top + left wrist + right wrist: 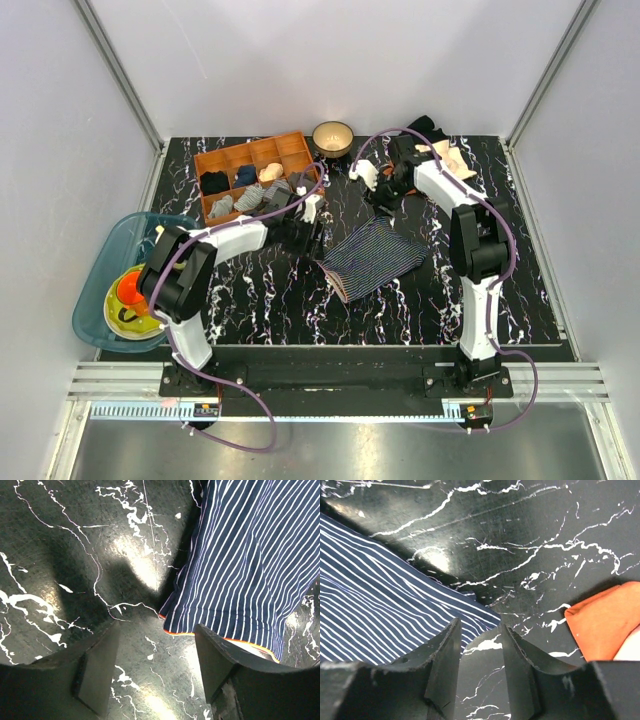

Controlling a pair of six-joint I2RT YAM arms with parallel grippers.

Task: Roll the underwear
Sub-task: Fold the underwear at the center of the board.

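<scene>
The dark navy pinstriped cloth underwear (372,258) lies spread flat on the black white-veined marble table (260,300); only the 2 wrist views show the left gripper (155,647) and right gripper (479,647) with jaws apart, empty, beside its edges.

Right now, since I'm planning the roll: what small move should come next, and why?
Probably lower the left end effector and pinch the red-edged corner of the underwear. The cloth lies flat and unrolled, and that corner sits just ahead of the left's open, empty jaws. The right end effector is open and empty too, so nothing is gripped yet.
</scene>
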